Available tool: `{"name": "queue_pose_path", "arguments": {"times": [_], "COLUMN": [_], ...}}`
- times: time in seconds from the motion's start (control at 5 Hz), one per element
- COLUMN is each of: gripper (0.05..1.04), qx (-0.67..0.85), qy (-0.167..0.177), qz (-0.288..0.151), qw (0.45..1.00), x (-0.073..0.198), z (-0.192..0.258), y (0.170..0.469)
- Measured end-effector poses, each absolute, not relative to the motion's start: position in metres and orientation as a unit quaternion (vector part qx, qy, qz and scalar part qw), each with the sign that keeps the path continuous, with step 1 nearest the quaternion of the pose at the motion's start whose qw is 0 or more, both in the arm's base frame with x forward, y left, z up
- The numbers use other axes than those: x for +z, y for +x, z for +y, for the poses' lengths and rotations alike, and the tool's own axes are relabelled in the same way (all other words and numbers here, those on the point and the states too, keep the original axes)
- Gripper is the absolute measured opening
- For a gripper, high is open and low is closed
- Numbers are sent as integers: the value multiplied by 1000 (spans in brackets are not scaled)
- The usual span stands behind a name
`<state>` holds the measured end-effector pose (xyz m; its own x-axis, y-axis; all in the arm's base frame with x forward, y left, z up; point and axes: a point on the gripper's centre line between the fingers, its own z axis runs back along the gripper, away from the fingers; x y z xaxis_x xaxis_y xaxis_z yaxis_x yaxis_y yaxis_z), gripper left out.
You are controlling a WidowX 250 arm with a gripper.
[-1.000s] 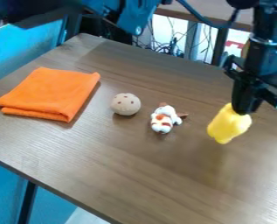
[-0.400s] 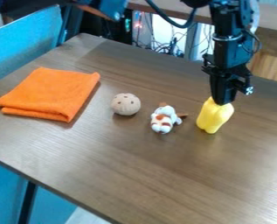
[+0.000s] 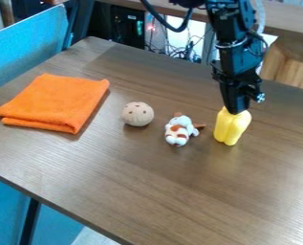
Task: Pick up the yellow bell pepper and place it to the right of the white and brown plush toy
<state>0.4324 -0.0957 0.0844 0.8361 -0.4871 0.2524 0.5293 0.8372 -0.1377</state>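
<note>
The gripper (image 3: 237, 110) pinches the top of a yellow bell pepper (image 3: 231, 128), which hangs nearly upright at the right of the wood-grain surface (image 3: 154, 186), near a small white-and-brown plush toy (image 3: 178, 130). Further left are a speckled beige ball (image 3: 137, 115) and a folded orange cloth (image 3: 54, 103); beyond the far edge, cables (image 3: 187, 50) tangle near a blue panel (image 3: 29, 55).

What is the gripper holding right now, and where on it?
The gripper holds the yellow pepper-like object by its upper end, with the lower part hanging below the grip.
</note>
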Motion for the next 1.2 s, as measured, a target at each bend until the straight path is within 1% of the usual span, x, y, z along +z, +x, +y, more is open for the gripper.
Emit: {"name": "queue_pose_path", "arguments": {"times": [0.2,0.4,0.6,0.8,1.0,1.2], "gripper": [361,599,882,1020,1011,1010], "qx": [-261,-242,-210,-192,-172,-166], "qy": [-106,-108,-85,-44,1,19], "qz": [-104,-101,-81,-74,-79,-65], "qw": [954,959,971,978,982,984], "x": [83,84,85,95,114,124], "z": [-92,-92,-84,-87,-97,-92], "y": [432,429,426,422,408,395]}}
